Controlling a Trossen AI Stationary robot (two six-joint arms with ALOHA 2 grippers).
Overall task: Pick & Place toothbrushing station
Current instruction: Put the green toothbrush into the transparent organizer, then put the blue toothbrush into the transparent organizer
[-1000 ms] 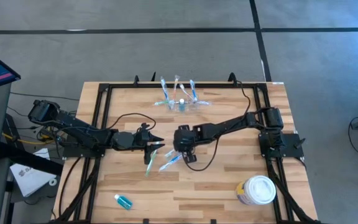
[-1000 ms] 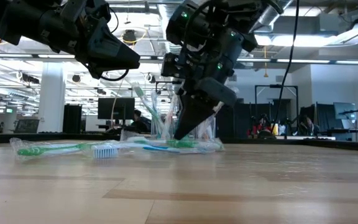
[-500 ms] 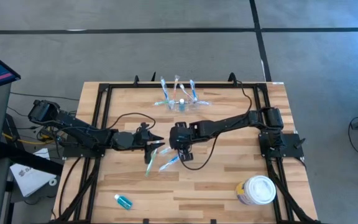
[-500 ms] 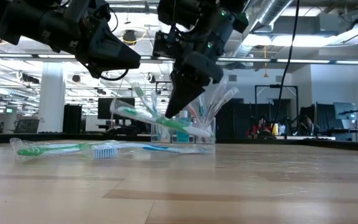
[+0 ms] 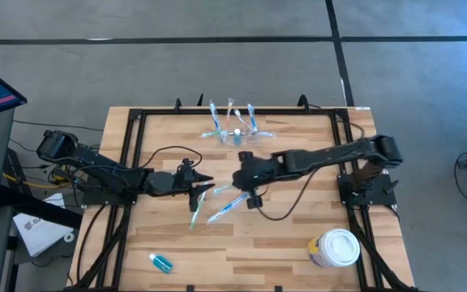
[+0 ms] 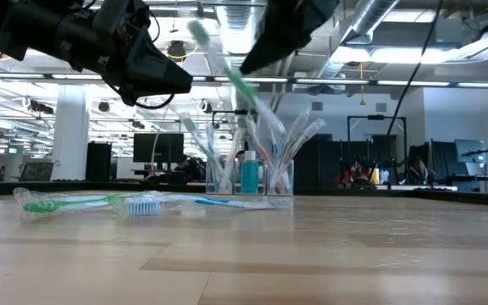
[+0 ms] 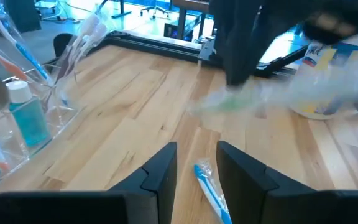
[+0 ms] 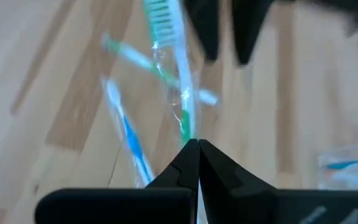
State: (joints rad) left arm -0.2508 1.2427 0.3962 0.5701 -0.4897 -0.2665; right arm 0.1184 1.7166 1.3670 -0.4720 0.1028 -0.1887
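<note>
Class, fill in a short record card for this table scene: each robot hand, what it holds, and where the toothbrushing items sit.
Right hand: shut on a wrapped green toothbrush, held above the middle of the table
Left hand: open, empty, hovering left of centre
Toothbrushing station: at the far edge, toothbrushes upright in it
Loose on table: blue toothbrush and second green toothbrush, below the hands
Near edge: small blue bottle, white-lidded tub
</note>
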